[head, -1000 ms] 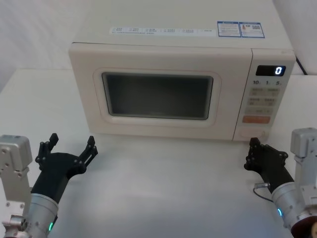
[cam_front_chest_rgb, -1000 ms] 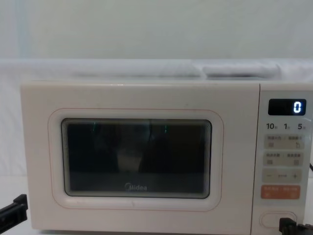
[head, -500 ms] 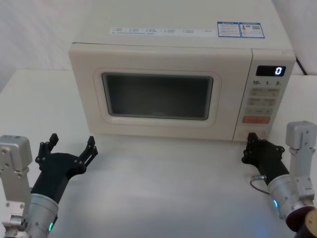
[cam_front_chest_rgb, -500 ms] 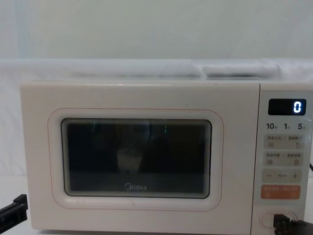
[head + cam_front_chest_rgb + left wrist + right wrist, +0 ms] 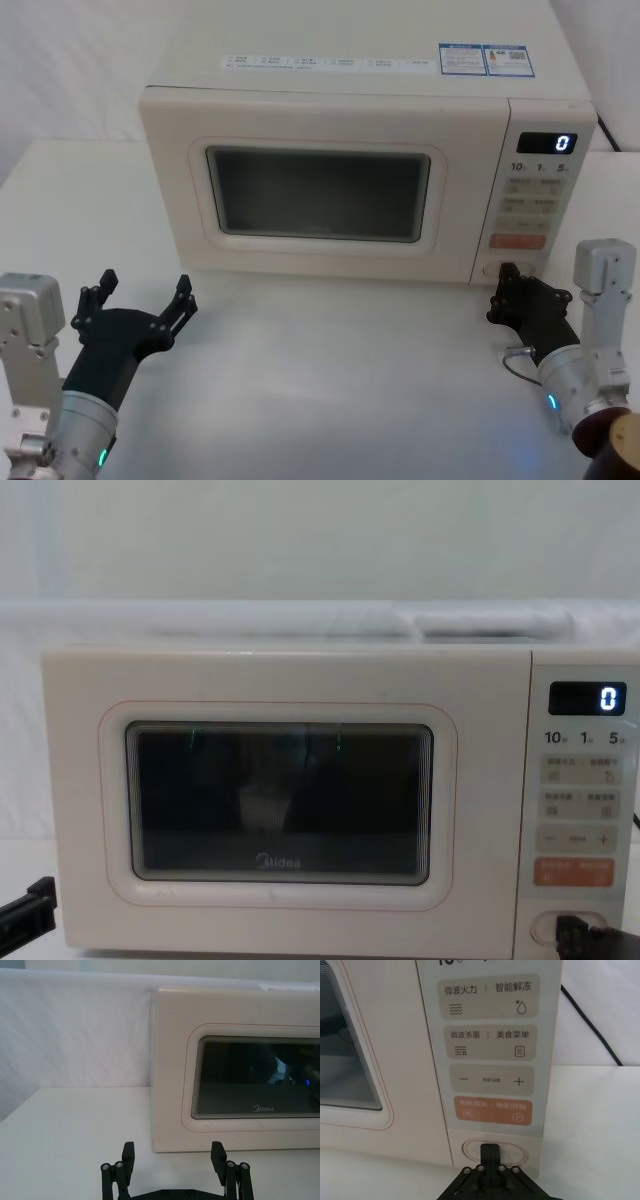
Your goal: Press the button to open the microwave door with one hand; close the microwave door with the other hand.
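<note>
Two grippers are showing in the head view: the left gripper (image 5: 145, 297) is hovering over the table (image 5: 320, 370) at about 7 o'clock from the microwave door (image 5: 320, 190), its fingers spread wide and gripping nothing, while the right gripper (image 5: 503, 285) is sitting at 5 o'clock, its tip at the button (image 5: 492, 268) low on the control panel (image 5: 535, 200).

Left wrist view: the spread fingers (image 5: 128, 1156) are standing apart from the door (image 5: 240, 1075), which is lying flush and closed.

Right wrist view: the fingers (image 5: 489, 1152) are pressed together into one tip, resting against the middle of the button (image 5: 492, 1149), just under the orange key (image 5: 493, 1109).

Chest view: the right gripper (image 5: 568, 932) is covering the button (image 5: 545, 925) at the panel's 6 o'clock.
</note>
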